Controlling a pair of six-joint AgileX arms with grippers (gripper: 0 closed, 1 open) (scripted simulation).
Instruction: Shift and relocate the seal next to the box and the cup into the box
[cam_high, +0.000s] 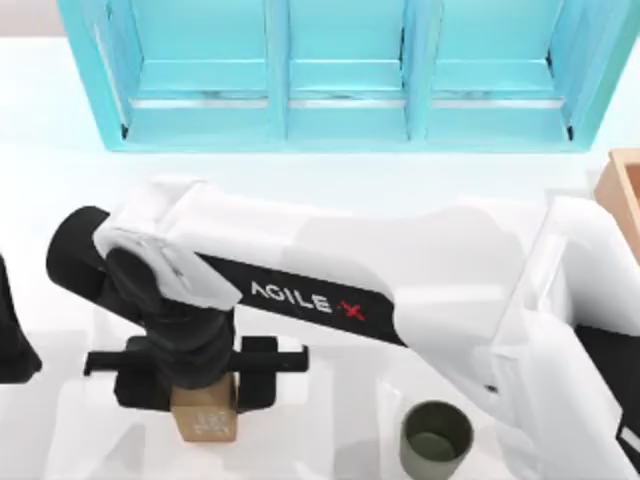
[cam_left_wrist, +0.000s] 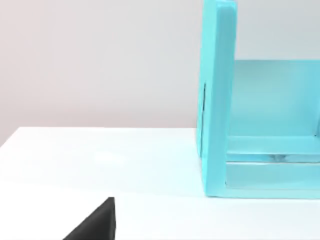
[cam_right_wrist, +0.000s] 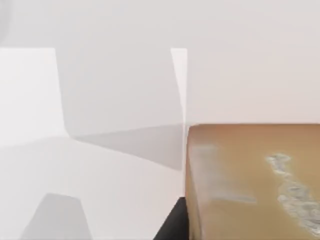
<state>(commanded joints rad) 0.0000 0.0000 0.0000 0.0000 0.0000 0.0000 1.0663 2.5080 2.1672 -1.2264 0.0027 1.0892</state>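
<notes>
Reaching across to the worktop's front left, the right gripper (cam_high: 195, 385) is being closed on the seal (cam_high: 206, 422), fingers seemingly grasping it; it must next be carried right, beside the box (cam_high: 622, 190), past the cup (cam_high: 436, 439)

The shelf cabinet (cam_high: 345, 75) stands along the far edge of the worktop (cam_high: 60, 200), and the box (cam_high: 622, 195) sits at the right edge, just in front of the cabinet's right end. Near the front edge, the seal (cam_high: 206, 418) lies left of centre under the right arm's tool (cam_high: 195, 375). The cup (cam_high: 436, 440) stands well apart to its right.
</notes>
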